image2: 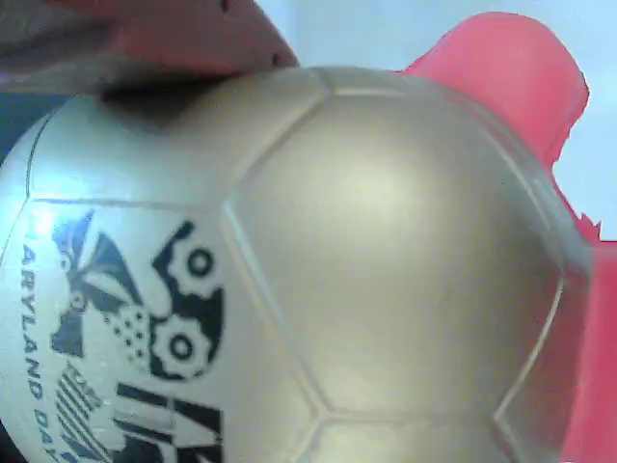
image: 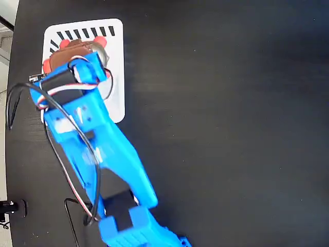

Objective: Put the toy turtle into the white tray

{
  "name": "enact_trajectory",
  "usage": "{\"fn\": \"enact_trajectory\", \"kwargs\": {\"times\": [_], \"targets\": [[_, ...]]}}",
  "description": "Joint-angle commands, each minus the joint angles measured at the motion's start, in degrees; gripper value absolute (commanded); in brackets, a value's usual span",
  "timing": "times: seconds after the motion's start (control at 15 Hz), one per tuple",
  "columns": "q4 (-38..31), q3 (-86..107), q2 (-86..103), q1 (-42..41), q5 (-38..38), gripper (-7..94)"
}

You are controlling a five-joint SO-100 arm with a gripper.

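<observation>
Black table (image: pixel 231 103), white tray (image: pixel 117 62) holding toy turtle (image: pixel 82 47)

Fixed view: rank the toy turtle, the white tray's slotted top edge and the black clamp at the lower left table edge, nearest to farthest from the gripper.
1. The toy turtle, right at the gripper, partly under the arm.
2. The slotted top edge of the white tray, just above the turtle.
3. The black clamp, far below at the left table edge.
</observation>
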Motion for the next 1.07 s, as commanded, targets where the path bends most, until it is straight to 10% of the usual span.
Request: {"fn": "enact_trajectory", "kwargs": {"times": [0.0, 1.0], "targets": [[0.26, -5.10, 0.44, -0.88, 0.62, 0], [0.26, -12.66, -10.46, -1.58, 1.85, 2]]}}
